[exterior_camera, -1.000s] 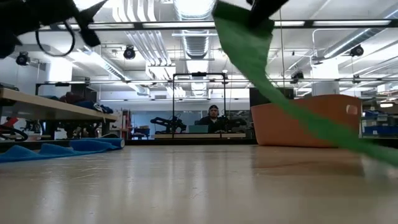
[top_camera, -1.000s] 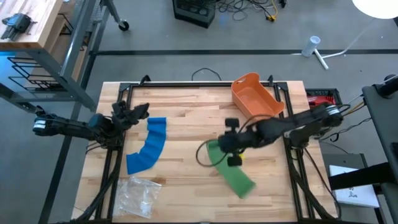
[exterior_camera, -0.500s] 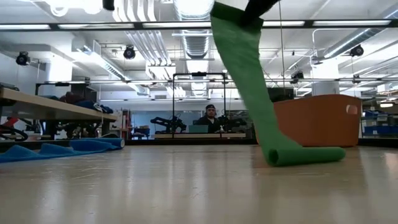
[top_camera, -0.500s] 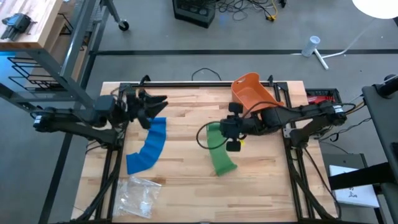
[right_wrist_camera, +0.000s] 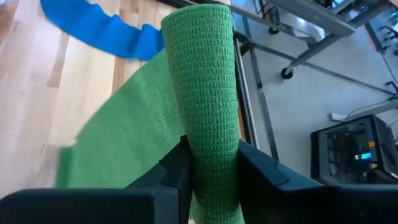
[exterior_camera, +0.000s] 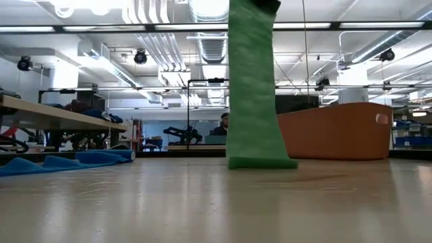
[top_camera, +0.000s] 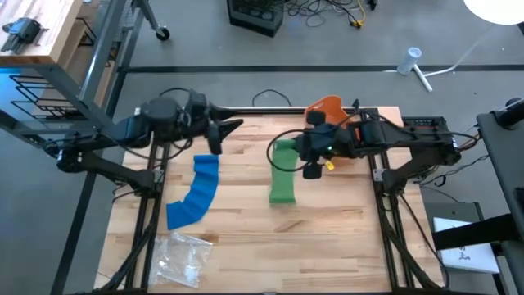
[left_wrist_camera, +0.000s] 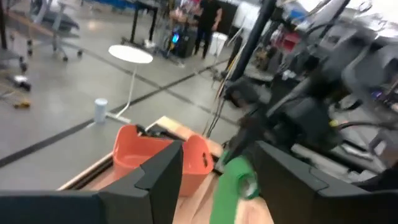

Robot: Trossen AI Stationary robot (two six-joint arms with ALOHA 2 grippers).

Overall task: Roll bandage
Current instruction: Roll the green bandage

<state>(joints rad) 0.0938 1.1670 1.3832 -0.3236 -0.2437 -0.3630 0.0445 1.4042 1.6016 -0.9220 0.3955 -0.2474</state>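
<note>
A green bandage (top_camera: 284,176) is partly wound into a roll (right_wrist_camera: 205,81); its loose strip hangs down, and its free end (exterior_camera: 260,162) rests on the table. My right gripper (top_camera: 301,154) is shut on the roll, above the table's middle and toward its far edge. My left gripper (top_camera: 228,131) is open and empty, raised over the far left of the table and pointing toward the roll (left_wrist_camera: 239,180). A blue bandage (top_camera: 196,192) lies spread flat on the table's left half. My right gripper pinches the green roll (right_wrist_camera: 208,146) between its two fingers (right_wrist_camera: 177,168), which lie on opposite sides of the roll's round wall. The roll is lifted clear of the table. The unrolled strip (exterior_camera: 251,88) hangs almost straight below it, and its free end lies on the wood.
An orange bin (top_camera: 327,111) stands at the far edge just behind the right gripper. A crumpled clear plastic bag (top_camera: 184,254) lies at the near left corner. A dark frame (top_camera: 246,111) runs along the table's far edge.
My right gripper has gone up and toward the table's far edge with the roll. The strip's free end has slid from the near right toward the middle, and the strip now hangs nearly straight. My left gripper has risen and swung right, toward the roll.
</note>
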